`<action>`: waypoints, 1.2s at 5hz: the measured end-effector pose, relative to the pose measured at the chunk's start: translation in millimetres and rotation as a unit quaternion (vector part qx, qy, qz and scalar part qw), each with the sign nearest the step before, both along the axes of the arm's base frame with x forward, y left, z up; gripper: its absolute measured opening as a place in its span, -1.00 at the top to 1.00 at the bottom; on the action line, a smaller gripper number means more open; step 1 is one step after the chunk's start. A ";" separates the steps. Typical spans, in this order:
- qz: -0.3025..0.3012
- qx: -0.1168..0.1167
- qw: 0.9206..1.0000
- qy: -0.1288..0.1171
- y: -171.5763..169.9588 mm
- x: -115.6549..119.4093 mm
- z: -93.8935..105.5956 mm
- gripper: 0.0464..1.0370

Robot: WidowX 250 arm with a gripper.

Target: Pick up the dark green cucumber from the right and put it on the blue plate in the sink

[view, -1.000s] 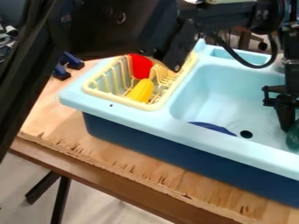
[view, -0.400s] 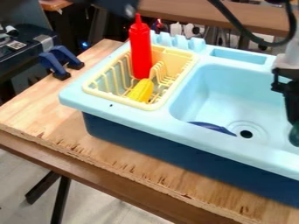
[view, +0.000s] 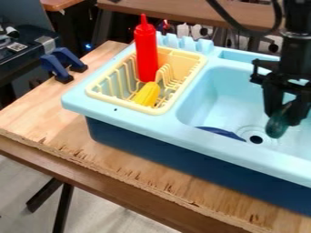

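Over the right part of the light blue sink (view: 226,92) hangs the black gripper (view: 284,119), shut on a dark green rounded object (view: 278,126). The green object hangs beside the drain, to its right. A dark blue curved item (view: 220,132) lies in the basin near its front wall, left of the drain. In the pale yellow dish rack (view: 156,110) on the left, a red squeeze bottle (view: 146,52) stands upright with a yellow corn-like piece (view: 147,94) in front of it.
The sink unit stands on a wooden tabletop (view: 79,139) with a rough front edge. Blue clamps (view: 62,65) grip the table at the back left. A black cable (view: 238,23) curves above the sink's back edge.
Since the earlier frames, the upper arm has cleared the rack and left side of the view. From the last one, the gripper has moved left with the green object, closer to the drain.
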State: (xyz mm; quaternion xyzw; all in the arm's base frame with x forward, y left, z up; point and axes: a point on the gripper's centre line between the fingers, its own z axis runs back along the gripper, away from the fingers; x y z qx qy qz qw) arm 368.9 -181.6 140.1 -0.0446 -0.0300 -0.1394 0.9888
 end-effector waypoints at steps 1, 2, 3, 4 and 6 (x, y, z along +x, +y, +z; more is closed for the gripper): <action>0.006 0.005 1.000 0.003 19.2 6.4 0.4 0.14; 0.007 0.009 1.000 0.002 29.3 10.7 4.9 0.14; 0.002 -0.015 1.000 -0.014 32.7 19.0 -4.5 0.14; 0.003 -0.025 0.999 -0.019 34.9 21.9 -7.4 0.14; 0.004 -0.020 1.000 0.009 37.4 25.0 -30.8 0.14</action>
